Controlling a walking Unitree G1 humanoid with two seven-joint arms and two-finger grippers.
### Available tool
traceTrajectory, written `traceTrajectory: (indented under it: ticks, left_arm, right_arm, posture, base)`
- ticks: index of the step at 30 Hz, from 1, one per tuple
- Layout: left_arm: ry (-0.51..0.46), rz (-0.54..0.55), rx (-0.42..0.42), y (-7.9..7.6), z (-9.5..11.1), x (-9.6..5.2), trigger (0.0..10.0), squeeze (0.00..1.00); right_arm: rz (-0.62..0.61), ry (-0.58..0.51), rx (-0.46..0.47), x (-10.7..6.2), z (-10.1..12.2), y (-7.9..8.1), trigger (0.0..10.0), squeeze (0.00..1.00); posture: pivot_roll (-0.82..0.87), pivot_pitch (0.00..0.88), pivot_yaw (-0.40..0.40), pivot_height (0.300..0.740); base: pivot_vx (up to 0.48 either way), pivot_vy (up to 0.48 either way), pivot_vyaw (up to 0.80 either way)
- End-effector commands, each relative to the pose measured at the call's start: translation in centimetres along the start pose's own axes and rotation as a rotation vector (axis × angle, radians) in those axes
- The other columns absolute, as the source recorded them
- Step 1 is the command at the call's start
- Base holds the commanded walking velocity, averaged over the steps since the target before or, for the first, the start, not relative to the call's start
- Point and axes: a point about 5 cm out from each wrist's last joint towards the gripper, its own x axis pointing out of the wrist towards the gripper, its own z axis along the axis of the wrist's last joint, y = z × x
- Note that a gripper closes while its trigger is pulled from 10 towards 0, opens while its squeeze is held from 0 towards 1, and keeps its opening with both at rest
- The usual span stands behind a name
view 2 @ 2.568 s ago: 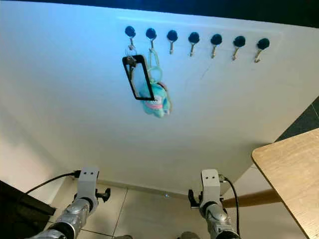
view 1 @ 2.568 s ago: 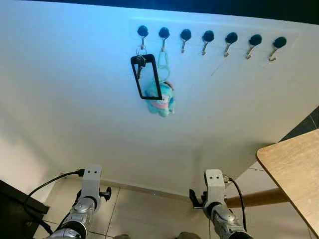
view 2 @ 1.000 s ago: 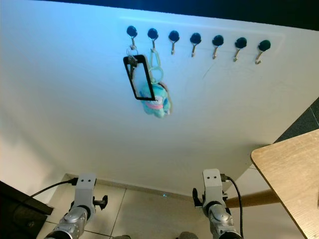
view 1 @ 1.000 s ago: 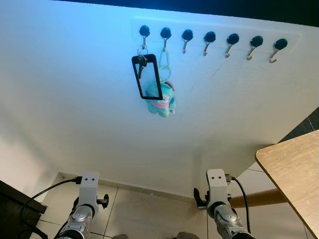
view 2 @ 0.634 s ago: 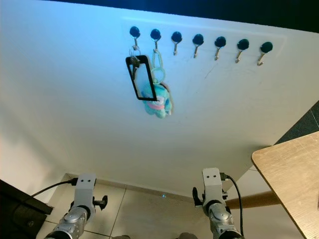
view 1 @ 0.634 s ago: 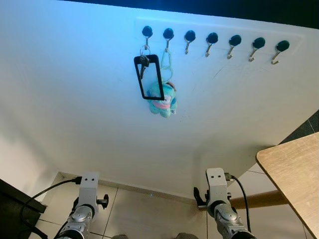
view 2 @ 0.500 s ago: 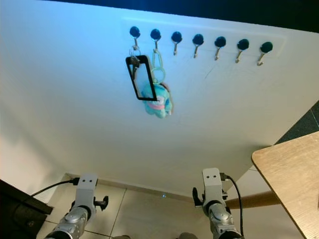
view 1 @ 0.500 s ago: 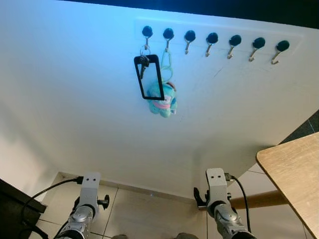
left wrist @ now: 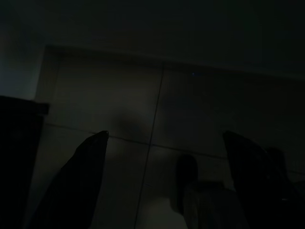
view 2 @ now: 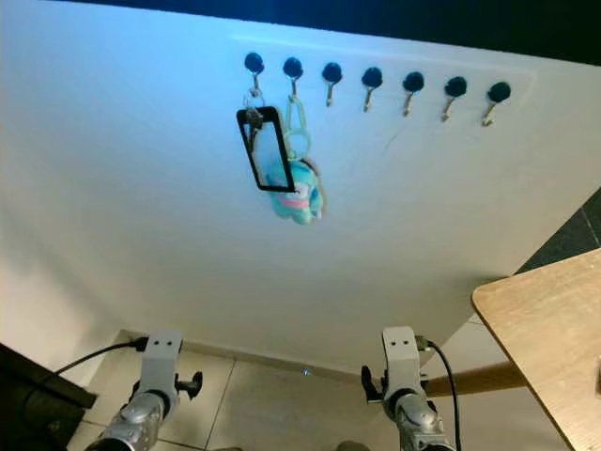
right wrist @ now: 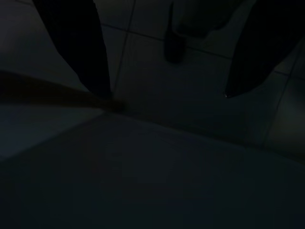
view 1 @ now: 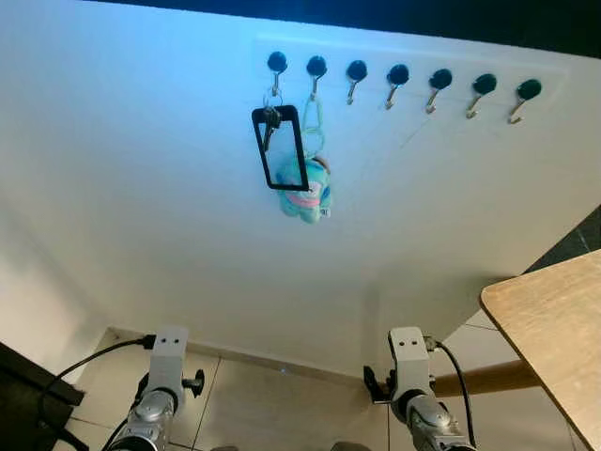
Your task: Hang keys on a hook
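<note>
Keys [view 1: 269,116] with a black tag hang from the first hook [view 1: 276,64] on the wall, beside a blue toy, so the job looks done. Left claw [left wrist: 164,183] and right claw [right wrist: 167,50] hang low, spread wide, holding nothing.
</note>
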Motion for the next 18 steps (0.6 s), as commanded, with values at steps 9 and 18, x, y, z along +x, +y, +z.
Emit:
traceTrajectory:
  ticks: [9,18]
  left_arm:
    - [-0.005,0.048,-0.032,0.92,-0.70,-0.31,10.0,0.00]
    - [-0.068,0.084,-0.056,1.35,-0.46,-0.52,10.0,0.00]
  right_arm:
    - [-0.033,0.016,-0.014,-0.14,-0.46,-0.04,10.0,0.00]
    - [0.025,-0.021,0.005,-0.03,0.05,0.56,10.0,0.00]
  posture:
    - [0.11,0.031,-0.092,0.740]
    - [0.13,0.041,-0.109,0.740]
  base:
    - [0.000,0.000,0.00]
    - [0.000,0.000,0.00]
